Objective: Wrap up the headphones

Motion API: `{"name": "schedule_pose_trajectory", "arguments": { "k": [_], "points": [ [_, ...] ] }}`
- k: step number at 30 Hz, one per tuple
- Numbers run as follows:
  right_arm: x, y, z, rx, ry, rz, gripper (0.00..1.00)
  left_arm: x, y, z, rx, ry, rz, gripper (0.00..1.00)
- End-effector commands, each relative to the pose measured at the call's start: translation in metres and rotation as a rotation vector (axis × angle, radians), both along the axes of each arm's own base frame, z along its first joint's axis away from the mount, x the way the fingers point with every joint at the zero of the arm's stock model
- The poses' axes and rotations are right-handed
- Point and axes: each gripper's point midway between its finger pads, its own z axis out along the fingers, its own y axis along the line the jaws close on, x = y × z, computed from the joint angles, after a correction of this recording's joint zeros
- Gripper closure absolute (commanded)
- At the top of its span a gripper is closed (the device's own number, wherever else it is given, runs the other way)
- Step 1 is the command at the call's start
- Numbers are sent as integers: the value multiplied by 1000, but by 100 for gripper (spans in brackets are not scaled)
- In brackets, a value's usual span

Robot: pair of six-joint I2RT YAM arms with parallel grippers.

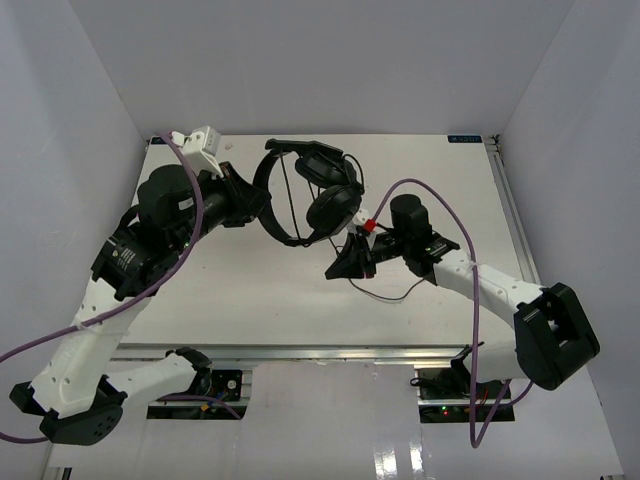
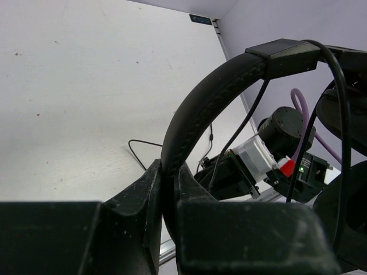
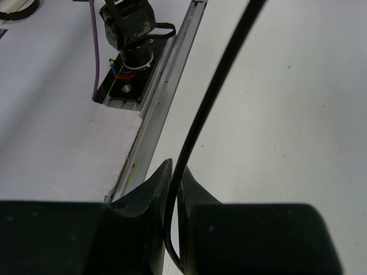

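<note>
The headphones [image 1: 305, 195] hang clear of the table [image 1: 250, 300], over its far-middle part, w/ the headband [image 1: 268, 205] arched out to the left and both earcups [image 1: 335, 207] bunched on the right. Holding them up is the left gripper [image 1: 245, 200]. In its wrist view the fingers [image 2: 143, 189] are clamped hard on the padded headband [image 2: 195, 109], nothing else in there. Just below and right of the earcups, the right gripper [image 1: 345, 262] is pinched nearly shut on the cord [image 3: 212, 97], which runs up taut out of the slit between the jaws in the right wrist view.

Progress, as I read it: wrapping is started but nowhere near done. A thin strand crosses the inside of the headband's arch from above, and the left wrist view shows a couple of cord runs [image 2: 246, 120] dropping from the top of the band, so prob. a turn or so is on; can't count exactly. A loose loop of slack [image 1: 385, 296] lies on the table beside the right arm. That slack has to be wound on and the end secured; can't pick out the plug end for sure
</note>
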Motion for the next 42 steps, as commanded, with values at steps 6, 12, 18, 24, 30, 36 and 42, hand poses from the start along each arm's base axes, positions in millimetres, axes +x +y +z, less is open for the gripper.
{"name": "schedule_pose_trajectory", "arguments": {
  "k": [6,12,18,24,30,36,42],
  "points": [
    [-33,-10,-4,48,-6,112,89,15,12,39,-68,-63,123,100],
    [-45,-13,-14,45,-12,133,90,36,10,44,-26,-61,175,100],
    [-52,-15,-16,46,-47,130,91,56,16,47,-6,-71,266,100],
    [-53,-14,-21,27,-91,107,92,71,26,51,-13,-90,363,100],
    [-52,-14,-26,-18,-159,77,92,88,35,52,0,-99,453,100],
    [-49,-21,-44,-162,-291,72,92,107,41,32,54,-63,509,100],
    [-28,-32,-29,-266,-501,62,92,115,58,13,103,-38,559,100]
  ]
}}
